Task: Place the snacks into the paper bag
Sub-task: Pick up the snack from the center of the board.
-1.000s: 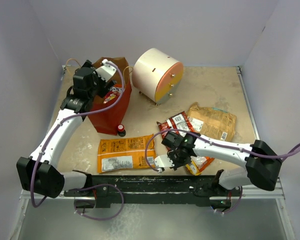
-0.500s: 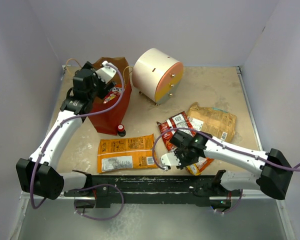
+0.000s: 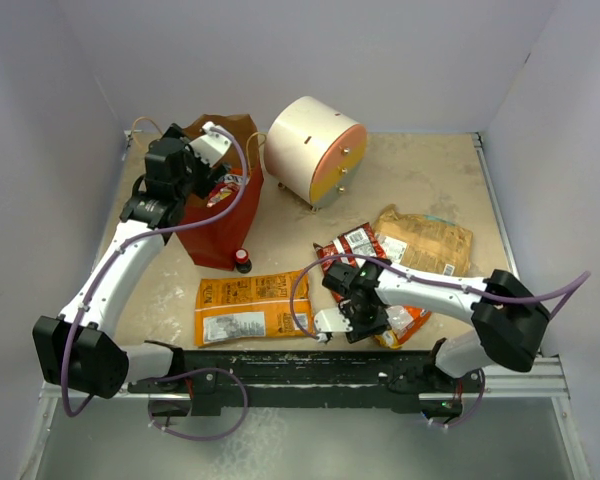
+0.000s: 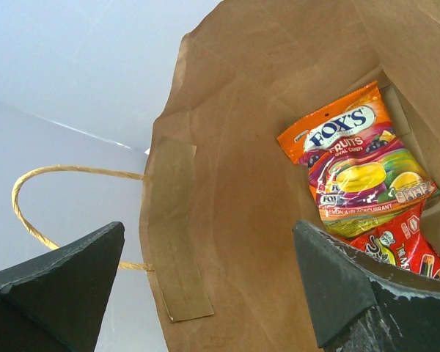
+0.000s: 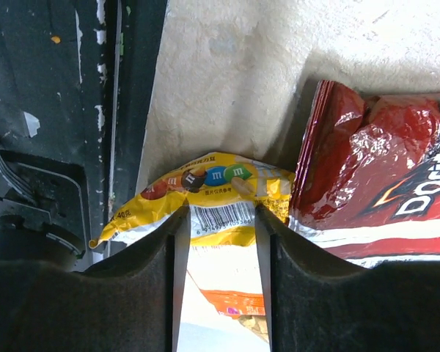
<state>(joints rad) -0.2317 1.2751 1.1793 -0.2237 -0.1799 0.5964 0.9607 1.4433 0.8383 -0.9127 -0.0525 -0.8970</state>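
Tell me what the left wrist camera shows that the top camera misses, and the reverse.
Only the left wrist clearly shows the brown inside of the paper bag, with a Fox's candy packet and a red packet against it. Only the top shows the orange packet, dark red packet and tan packet on the table, the round drawer unit, and the small bottle beside the bag. Both show the paper bag and a twine handle.

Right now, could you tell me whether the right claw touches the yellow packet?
Cannot tell. The right wrist view shows the right claw astride the yellow packet, its edges hidden behind the fingers; no plain contact or gap.
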